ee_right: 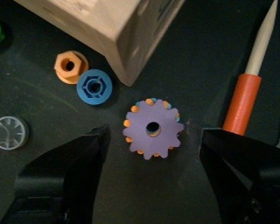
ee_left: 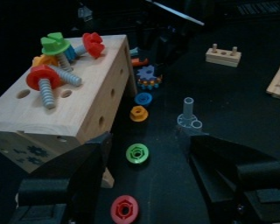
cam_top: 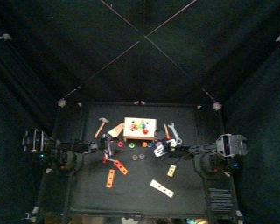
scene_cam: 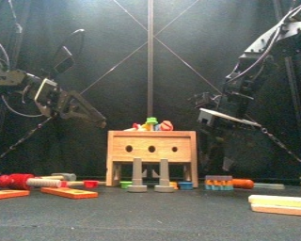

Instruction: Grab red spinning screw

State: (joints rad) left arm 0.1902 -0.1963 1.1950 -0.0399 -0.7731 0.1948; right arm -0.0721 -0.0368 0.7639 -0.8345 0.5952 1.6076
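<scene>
Small black table (cam_top: 136,197), black curtains (cam_top: 60,44)

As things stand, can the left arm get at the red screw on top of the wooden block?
Probably yes: the left gripper is open, and the red screw lies exposed on the wooden block, with nothing between.

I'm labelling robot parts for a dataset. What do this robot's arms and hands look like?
Both arms are black, jointed and slender, with thin cables along them. The left hand and right hand each have two matte black jaws that taper to narrow tips. No markings are legible.
</scene>
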